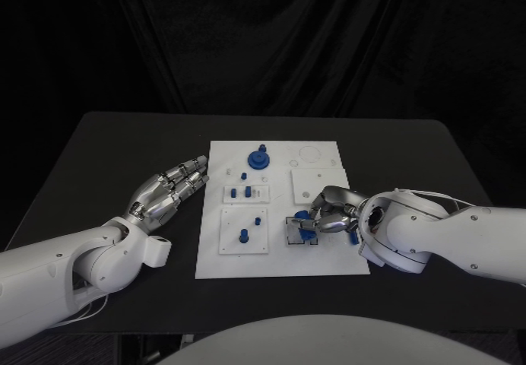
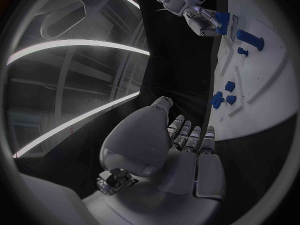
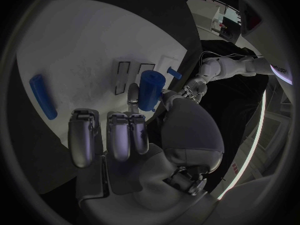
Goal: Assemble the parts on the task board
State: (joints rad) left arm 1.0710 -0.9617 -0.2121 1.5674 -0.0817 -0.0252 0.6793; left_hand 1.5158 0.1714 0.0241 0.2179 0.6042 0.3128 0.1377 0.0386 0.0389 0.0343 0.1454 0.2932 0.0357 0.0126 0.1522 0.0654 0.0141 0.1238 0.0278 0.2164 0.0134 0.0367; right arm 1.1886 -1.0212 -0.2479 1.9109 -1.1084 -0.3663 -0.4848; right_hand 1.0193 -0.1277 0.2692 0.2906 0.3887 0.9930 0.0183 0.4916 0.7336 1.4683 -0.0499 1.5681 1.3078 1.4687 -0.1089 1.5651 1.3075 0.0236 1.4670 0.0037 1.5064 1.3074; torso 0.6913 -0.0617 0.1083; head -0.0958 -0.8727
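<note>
R hand (image 1: 325,218) pinches blue peg (image 3: 150,89) over near-right slot of task board (image 1: 318,262) | L hand (image 1: 166,192) flat, fingers apart, empty, left of board | I keep peg upright, lower slow.

The right hand (image 1: 325,217) curls over the near right part of the task board (image 1: 280,262), its fingertips (image 1: 305,225) closed on a blue part (image 1: 307,236) (exact shape hidden). The left hand (image 1: 170,190) is held above the black table (image 1: 109,152), fingers straight, just beside the board's edge, holding nothing.
</note>
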